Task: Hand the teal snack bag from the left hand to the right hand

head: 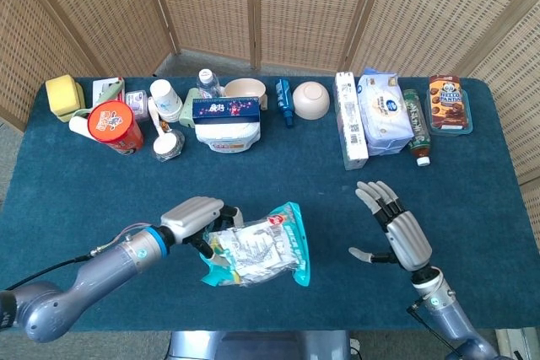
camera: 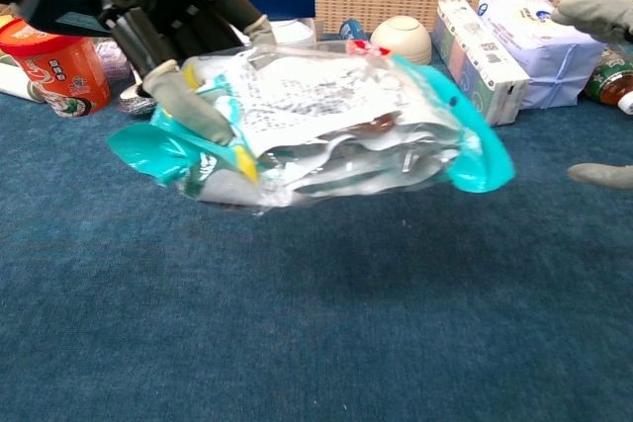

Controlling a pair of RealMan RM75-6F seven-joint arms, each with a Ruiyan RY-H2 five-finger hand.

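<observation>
The teal snack bag (head: 258, 254) (camera: 326, 127), silvery with teal edges, hangs above the blue tablecloth near the front middle. My left hand (head: 196, 218) (camera: 163, 7) grips its left end, thumb on the near side and fingers on the far side. My right hand (head: 396, 229) stands open to the right of the bag, fingers spread and palm facing it, with a gap of tablecloth between them. In the chest view only the right hand's fingertips (camera: 593, 12) show at the right edge.
Along the table's far edge stand a red canister (head: 115, 126), paper cups (head: 166, 99), a wipes tub (head: 226, 130), a bowl (head: 310, 99), a white box (head: 349, 120), a tissue pack (head: 385, 112), a bottle (head: 417, 128) and a cookie box (head: 447, 103).
</observation>
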